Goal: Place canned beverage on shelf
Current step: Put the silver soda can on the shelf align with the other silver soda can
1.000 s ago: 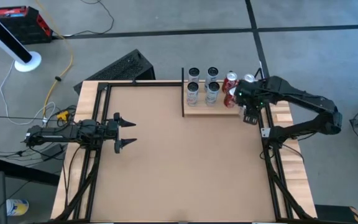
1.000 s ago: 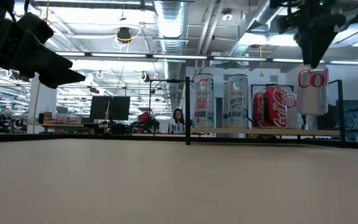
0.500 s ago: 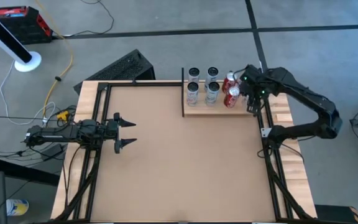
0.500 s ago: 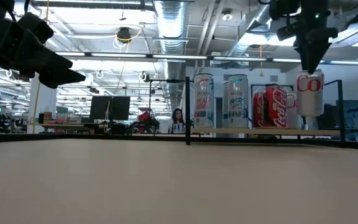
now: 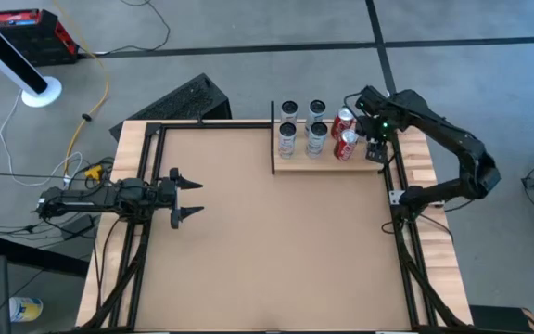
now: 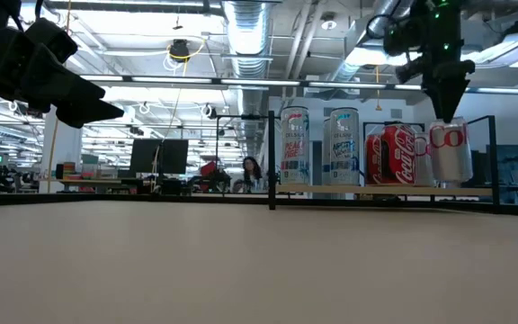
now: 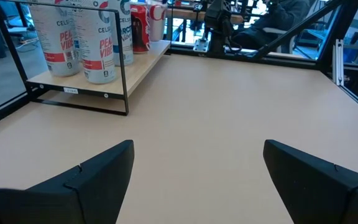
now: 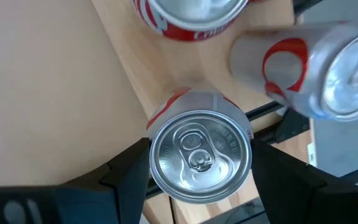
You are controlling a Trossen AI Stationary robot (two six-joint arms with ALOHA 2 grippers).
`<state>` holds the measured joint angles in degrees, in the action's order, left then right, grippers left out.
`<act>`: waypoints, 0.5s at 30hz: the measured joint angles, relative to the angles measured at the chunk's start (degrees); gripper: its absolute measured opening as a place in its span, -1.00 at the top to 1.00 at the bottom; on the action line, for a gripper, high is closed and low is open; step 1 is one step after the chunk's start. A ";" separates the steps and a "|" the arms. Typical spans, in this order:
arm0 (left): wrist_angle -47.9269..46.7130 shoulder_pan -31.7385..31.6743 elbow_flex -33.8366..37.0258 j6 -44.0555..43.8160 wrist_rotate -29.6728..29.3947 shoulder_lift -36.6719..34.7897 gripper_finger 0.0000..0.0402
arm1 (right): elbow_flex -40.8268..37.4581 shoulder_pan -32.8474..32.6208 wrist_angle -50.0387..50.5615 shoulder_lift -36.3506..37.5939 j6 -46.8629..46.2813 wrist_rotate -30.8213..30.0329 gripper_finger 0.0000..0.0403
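Observation:
The shelf [image 5: 327, 164], a pale plank with a black rail at its left end, lies at the table's far right. Several white cans [image 5: 302, 125] and two red cans [image 5: 346, 133] stand on it. My right gripper [image 5: 375, 141] is shut on a silver can with red letters [image 6: 449, 153] at the shelf's right end, beside the red cans [image 6: 390, 155]. The can's base is at the plank's level; I cannot tell whether it touches. Another silver can [image 8: 328, 68] stands close by. My left gripper [image 5: 182, 195] is open and empty over the table's left part. My right gripper pinches the silver can's side wall just below the top rim [image 8: 160, 134] between its two fingers [image 8: 126, 171], one on each side. The fingers come from above, pointing down. The can stands upright below them over the shelf's right end [image 8: 166, 74].
The black frame rails [image 5: 399, 199] run along the table's right side close to the shelf's end. The broad brown tabletop [image 5: 267, 241] stretches between the two arms. People and desks show in the room beyond the table [image 6: 252, 171].
My right gripper has gone toward the table's far edge and down with the silver can, still shut on it. The can has stayed upright and come down from just above the shelf to the plank's level beside the red cans.

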<state>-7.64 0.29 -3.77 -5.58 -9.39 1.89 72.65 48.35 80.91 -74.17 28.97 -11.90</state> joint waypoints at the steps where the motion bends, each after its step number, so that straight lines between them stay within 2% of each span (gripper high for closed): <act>1: 0.00 -0.01 0.00 -0.01 -0.01 0.00 -0.71 | 0.02 0.29 0.36 -0.47 0.00 0.02 -0.33; 15: 0.00 -0.01 0.00 -0.01 0.00 0.00 -0.71 | 0.15 2.46 -0.30 -3.69 0.03 0.26 -0.40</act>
<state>-7.64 0.28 -3.77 -5.59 -9.39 1.89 72.79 50.81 80.61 -77.87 29.01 -11.64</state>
